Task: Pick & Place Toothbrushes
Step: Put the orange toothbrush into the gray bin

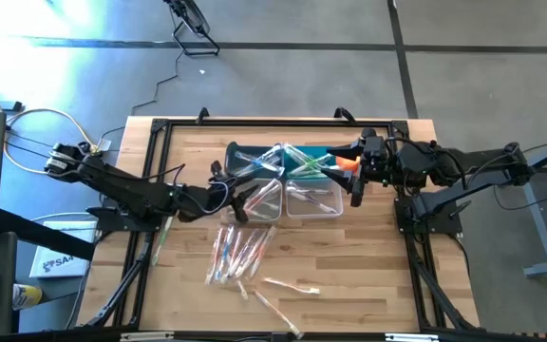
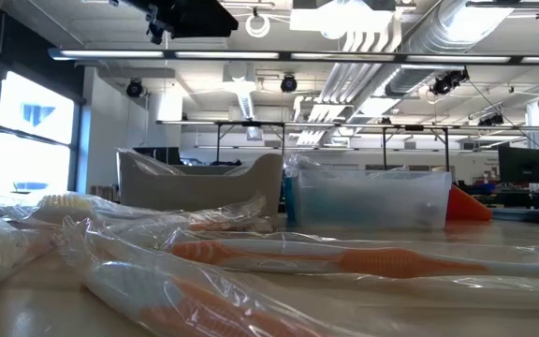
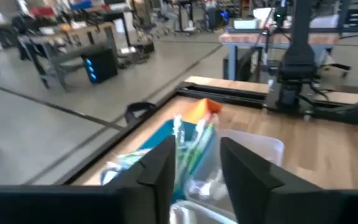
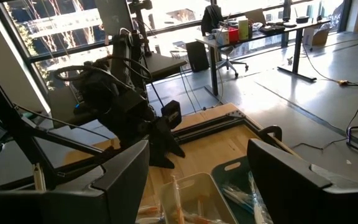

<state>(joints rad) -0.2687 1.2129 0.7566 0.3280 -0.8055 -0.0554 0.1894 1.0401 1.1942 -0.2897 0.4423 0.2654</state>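
Wrapped toothbrushes (image 1: 240, 252) lie loose on the wooden table, near its middle and front; in the low view they fill the foreground (image 2: 344, 257). More toothbrushes (image 3: 194, 146) stick up out of the bins. My left gripper (image 1: 230, 184) hovers level at the left side of the bins, open, with nothing between its fingers (image 3: 194, 177). My right gripper (image 1: 354, 179) hangs at the right side of the bins, high above the table, open and holding nothing (image 4: 207, 177).
A grey bin (image 1: 250, 157), a teal bin (image 1: 316, 157) and two clear bins (image 1: 311, 201) stand together at the table's far middle. An orange cloth (image 1: 348, 163) lies by the teal bin. A black frame (image 1: 160, 133) rims the table.
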